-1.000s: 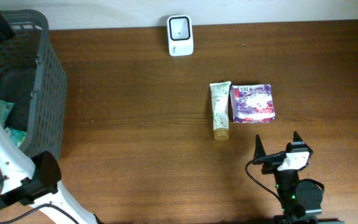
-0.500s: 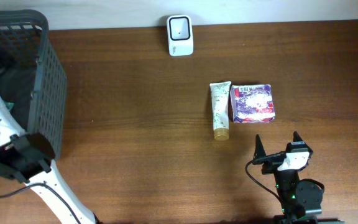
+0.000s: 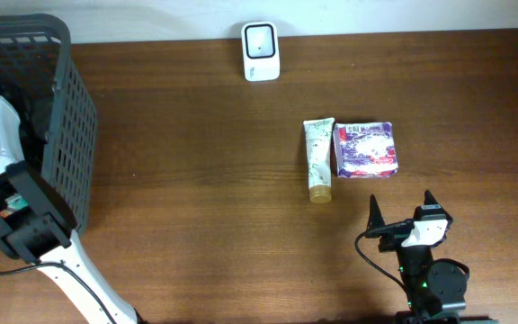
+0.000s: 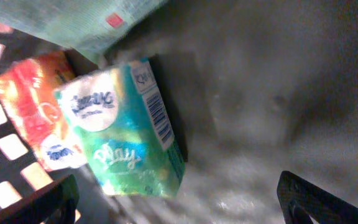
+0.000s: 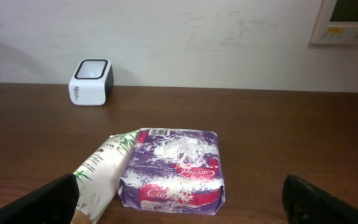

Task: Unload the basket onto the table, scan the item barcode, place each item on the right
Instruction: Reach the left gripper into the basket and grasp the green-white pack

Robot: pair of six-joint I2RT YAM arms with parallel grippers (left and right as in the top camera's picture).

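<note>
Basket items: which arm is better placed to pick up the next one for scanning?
Left. The left end effector hangs open inside the gray basket right over the teal pack, barcode showing. The right end effector, also open, sits across the table near the purple pack and tube.

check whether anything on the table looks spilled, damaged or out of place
Nothing stands out. The tube and the purple pack lie flat side by side, and the scanner sits at the table's back edge. Packs in the basket lie jumbled.
</note>
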